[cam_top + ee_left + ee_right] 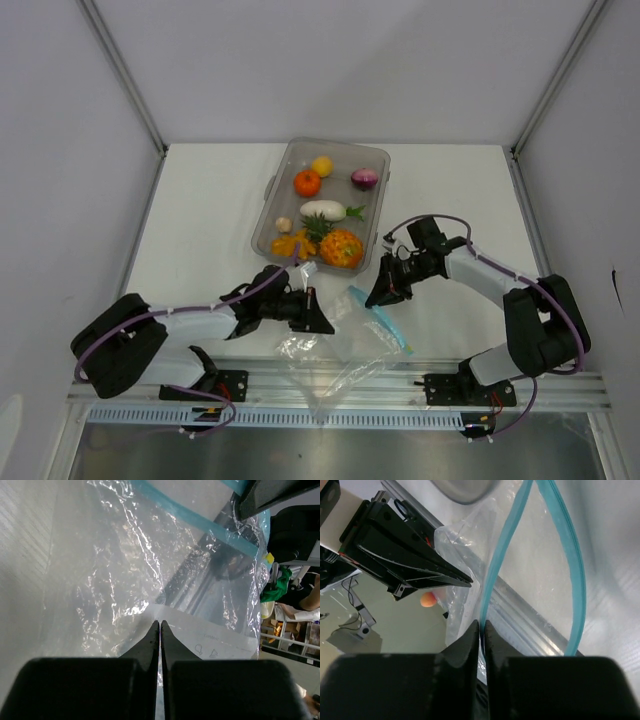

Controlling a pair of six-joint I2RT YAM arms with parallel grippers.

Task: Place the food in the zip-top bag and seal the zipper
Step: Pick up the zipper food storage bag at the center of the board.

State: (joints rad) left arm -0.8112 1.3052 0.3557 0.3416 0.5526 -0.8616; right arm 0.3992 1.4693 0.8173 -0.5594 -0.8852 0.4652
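The clear zip-top bag (pixel 350 342) lies open near the table's front edge, held by my right gripper. My left gripper (pixel 322 322) is shut and empty by the bag's clear film (pixel 125 570), its jaws (pixel 160 623) pressed together. My right gripper (pixel 377 298) is shut on the light blue zipper (pixel 495 570) at the bag's mouth. The zipper also shows in the top view (pixel 392 328). The food lies in the tray (pixel 272 195): orange tomato (pixel 307 182), yellow lemon (pixel 322 166), purple onion (pixel 365 179), white radish (pixel 322 210), orange pumpkin (pixel 341 248), green sprig (pixel 318 229), small bits (pixel 288 244).
The rigid clear tray stands at the table's middle back, just beyond both grippers. A metal rail (pixel 340 385) runs along the near edge under the bag's tail. White walls enclose the table on three sides.
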